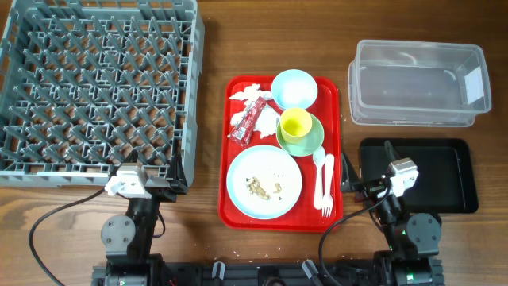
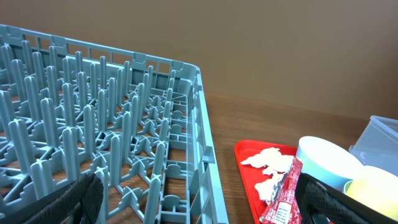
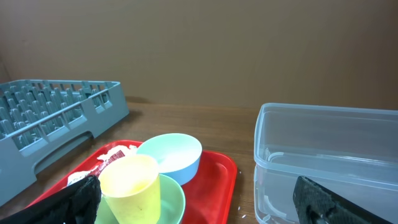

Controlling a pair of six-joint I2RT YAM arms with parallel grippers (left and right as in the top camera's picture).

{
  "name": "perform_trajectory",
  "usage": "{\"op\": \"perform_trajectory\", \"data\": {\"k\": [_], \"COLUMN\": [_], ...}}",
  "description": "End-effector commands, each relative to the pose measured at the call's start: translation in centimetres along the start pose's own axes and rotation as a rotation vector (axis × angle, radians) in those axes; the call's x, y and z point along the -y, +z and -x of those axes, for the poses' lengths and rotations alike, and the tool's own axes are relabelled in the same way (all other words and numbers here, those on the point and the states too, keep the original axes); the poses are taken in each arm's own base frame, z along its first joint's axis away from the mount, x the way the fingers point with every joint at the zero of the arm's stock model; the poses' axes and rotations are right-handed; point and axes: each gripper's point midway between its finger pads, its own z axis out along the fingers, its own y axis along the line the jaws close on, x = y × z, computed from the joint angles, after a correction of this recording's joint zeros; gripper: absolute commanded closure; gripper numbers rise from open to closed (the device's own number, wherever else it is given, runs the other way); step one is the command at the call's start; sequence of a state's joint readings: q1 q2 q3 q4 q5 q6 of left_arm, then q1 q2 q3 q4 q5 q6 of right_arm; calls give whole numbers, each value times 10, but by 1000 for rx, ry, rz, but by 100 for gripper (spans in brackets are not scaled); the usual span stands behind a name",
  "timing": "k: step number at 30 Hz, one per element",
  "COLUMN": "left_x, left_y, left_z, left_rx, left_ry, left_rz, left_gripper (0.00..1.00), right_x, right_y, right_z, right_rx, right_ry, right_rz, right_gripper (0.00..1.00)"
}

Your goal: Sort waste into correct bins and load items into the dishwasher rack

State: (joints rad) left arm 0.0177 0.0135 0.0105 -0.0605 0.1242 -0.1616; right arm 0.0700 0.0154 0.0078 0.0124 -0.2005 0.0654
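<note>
Left gripper [image 1: 176, 183] and right gripper [image 1: 349, 181] are held wide, empty; nothing is sorted or loaded yet; rack [image 1: 193, 79], tub [image 1: 413, 119], black tray [image 1: 444, 181] unfilled

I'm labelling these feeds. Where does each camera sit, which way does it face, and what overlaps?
Overhead: above the table, looking straight down on rack, red tray, clear tub; left hand and right hand near the bottom edge.
Left wrist: on the left hand, looking across the rack toward the tray; fingers in the lower corners.
Right wrist: on the right hand, facing yellow cup and tub; fingers likewise.
Shared: both wrist views show the pale blue bowl.
</note>
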Motion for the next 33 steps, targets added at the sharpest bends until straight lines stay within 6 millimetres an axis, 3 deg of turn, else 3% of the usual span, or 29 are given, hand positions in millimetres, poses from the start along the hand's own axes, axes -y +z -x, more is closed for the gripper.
{"op": "perform_trajectory", "data": {"k": [1, 6, 8, 11, 12, 16, 21, 26, 29, 33], "left_x": [-1, 7, 40, 93, 100, 110, 133, 139, 139, 117], "left_y": [0, 0, -5, -28, -33, -39, -62, -68, -63, -33], "left_z": [-2, -3, -6, -17, -19, -11, 44, 69, 91, 110], "left_rx": [-4, -10, -56, -249, -308, -347, -128, -56, -59, -263], "left_ry": [16, -13, -192, -488, -594, -722, -540, -379, -265, -115], "left_rz": [4, -38, -228, -530, -562, -609, -826, -824, -752, -481], "left_gripper": [0, 0, 0, 0, 0, 0, 0, 0, 0, 0], "right_x": [2, 2, 2, 2, 2, 2, 2, 2, 2, 2], "right_y": [-1, -1, -1, -1, -1, -1, -1, -1, -1, -1], "right_z": [2, 2, 2, 2, 2, 2, 2, 2, 2, 2], "right_rx": [10, 11, 11, 11, 11, 11, 11, 11, 11, 11], "right_ry": [-13, -13, -13, -13, -13, -13, -13, -13, -13, -13], "right_rz": [-10, -10, -10, -10, -10, -10, -10, -10, -10, -10], "right_gripper": [0, 0, 0, 0, 0, 0, 0, 0, 1, 0]}}
